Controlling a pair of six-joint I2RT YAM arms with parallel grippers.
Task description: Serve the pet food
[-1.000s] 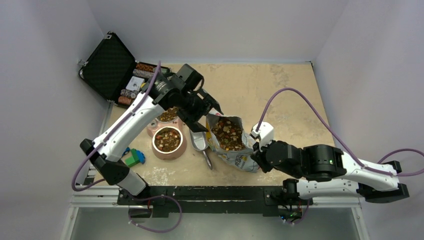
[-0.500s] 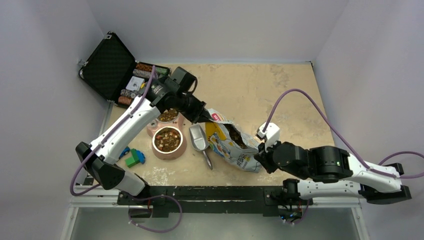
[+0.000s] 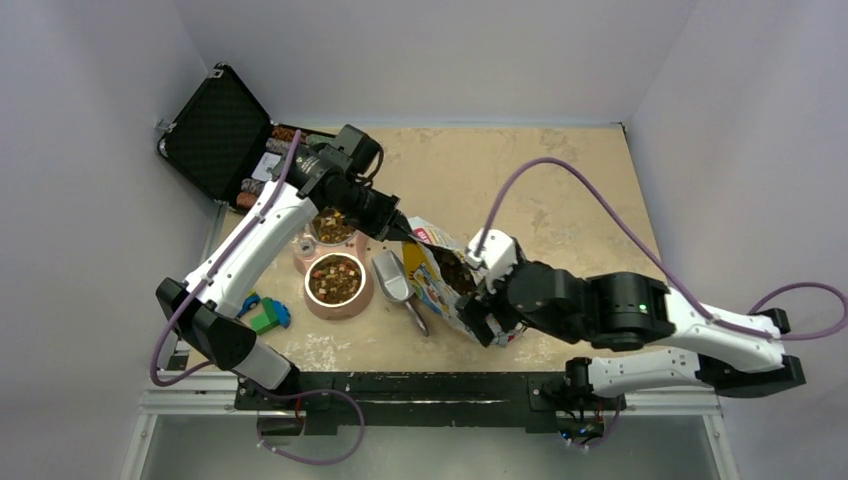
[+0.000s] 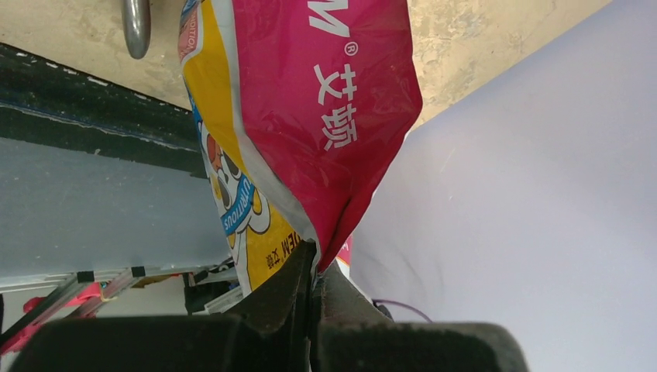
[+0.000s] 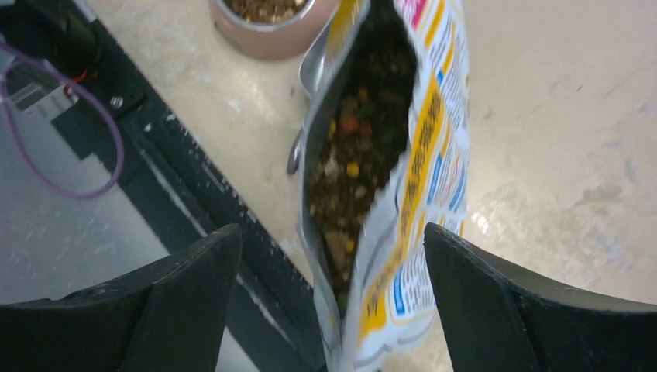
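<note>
Kibble (image 3: 335,281) fills both bowls (image 3: 360,300) seen from above, scoop (image 3: 393,277) lying beside them; more sits in the bag (image 3: 434,283). Left wrist: left gripper (image 4: 314,260) pinched tight on the bag's edge. Right wrist: right gripper (image 5: 331,232) gapes wide, holding nothing, straddling the bag's mouth. Serving looks nearly done.

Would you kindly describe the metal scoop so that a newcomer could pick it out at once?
On the tan table, find the nearer pink bowl and the glossy food bag just beyond the arms' bases. The metal scoop lies flat between them, handle toward the bases. It is the only bare silver item there.
</note>
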